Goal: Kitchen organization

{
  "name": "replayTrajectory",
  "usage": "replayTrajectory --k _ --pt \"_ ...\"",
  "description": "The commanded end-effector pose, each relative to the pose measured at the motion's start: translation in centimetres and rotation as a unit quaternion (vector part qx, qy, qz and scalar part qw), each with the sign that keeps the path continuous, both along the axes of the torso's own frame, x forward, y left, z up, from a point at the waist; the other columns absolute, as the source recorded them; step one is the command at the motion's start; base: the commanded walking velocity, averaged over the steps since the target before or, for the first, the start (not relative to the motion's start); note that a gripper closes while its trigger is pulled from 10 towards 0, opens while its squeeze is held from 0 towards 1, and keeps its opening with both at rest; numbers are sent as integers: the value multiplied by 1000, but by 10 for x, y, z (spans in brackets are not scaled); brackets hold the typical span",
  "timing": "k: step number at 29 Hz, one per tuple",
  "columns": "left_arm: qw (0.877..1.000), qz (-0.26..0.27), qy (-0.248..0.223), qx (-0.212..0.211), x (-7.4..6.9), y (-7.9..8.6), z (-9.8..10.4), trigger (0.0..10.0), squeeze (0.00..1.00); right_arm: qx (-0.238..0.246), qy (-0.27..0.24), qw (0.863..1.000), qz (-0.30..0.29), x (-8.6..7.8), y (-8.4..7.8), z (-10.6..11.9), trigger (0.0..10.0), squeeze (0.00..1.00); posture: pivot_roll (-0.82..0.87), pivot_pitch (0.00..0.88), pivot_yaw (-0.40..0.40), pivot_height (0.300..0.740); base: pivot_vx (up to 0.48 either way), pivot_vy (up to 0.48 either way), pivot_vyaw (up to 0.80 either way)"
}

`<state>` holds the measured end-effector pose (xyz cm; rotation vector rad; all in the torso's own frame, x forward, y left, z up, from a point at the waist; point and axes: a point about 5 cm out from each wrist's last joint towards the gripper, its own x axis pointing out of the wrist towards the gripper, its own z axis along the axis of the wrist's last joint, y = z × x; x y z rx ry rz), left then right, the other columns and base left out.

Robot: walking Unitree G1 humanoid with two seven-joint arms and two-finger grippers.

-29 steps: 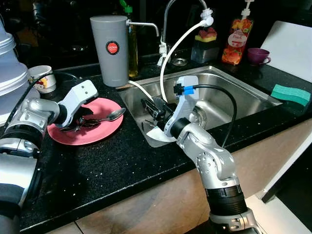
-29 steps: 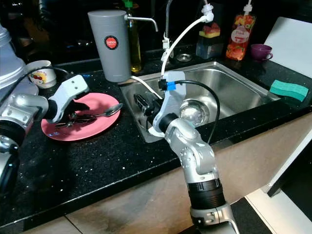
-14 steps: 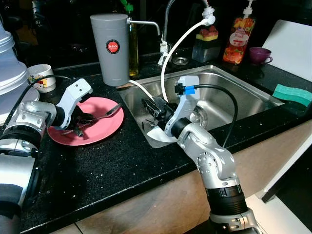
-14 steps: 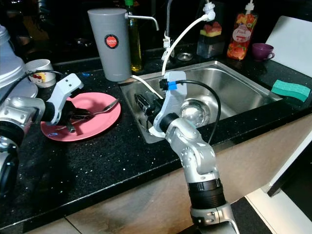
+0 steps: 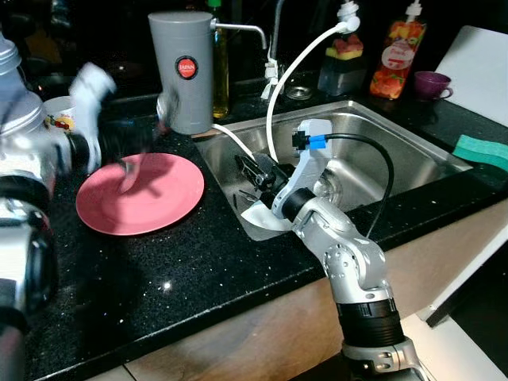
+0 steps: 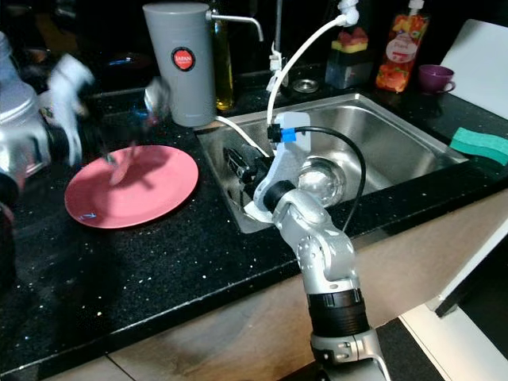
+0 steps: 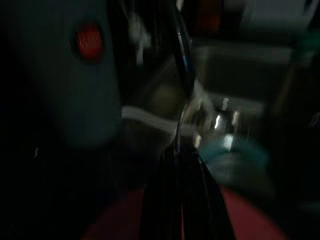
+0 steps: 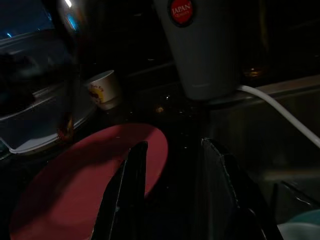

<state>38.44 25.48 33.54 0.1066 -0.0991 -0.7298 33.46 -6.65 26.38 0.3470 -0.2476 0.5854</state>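
My left arm sits at the upper left of the head views, bent at the elbow and lifted off the counter (image 5: 159,270), smeared with blur. My left claw (image 5: 131,155) hangs over the far edge of the pink plate (image 5: 139,194), which lies flat on the black counter left of the sink (image 5: 381,151). In the left wrist view my two black fingers (image 7: 165,200) lie close together with a thin metal handle running out from between them, so I seem clamped on a spoon (image 7: 181,65). A bright blurred patch near the grey canister (image 5: 184,67) may be its bowl, though I cannot be sure. The plate itself looks bare.

My right arm rises from the lower middle of the frame, elbow bent, forearm leaning over the counter's front edge into the near left corner of the sink. My right claw (image 5: 258,171) points toward the plate, low over the sink's left rim, with a white scrap (image 5: 258,216) just beneath the wrist. In the right wrist view my fingers (image 8: 132,185) stand apart with nothing between them, the plate and the canister beyond.

A white hose (image 5: 294,67) arcs from the tap down toward the sink's left side. A small printed cup (image 6: 49,103) stands behind the plate, and a green sponge (image 5: 480,149) rests at the right edge of the counter.
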Motion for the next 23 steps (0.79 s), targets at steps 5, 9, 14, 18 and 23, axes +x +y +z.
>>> replayTrajectory --k 5,9,14,18,23 --pt "981 29 -112 -154 -3 0 42 0 0 15 12 1000 6 3 0 2 10000 0 -38 65 22 740 0 0 0" --pt "915 104 -166 -354 5 -18 47 0 0 33 15 999 5 3 0 3 10000 0 -39 65 20 740 0 0 0" --pt "904 88 -92 -407 2 -77 1 0 0 53 13 999 -2 3 -1 8 10000 0 -50 59 19 740 0 0 0" --pt "960 76 -84 -257 -13 -103 -29 0 0 61 14 998 -7 2 -2 7 10000 0 -45 53 22 740 0 0 0" --pt "976 48 -81 -195 -38 -103 -43 0 0 70 14 997 -12 2 -4 7 10000 0 -43 49 26 740 0 0 0"
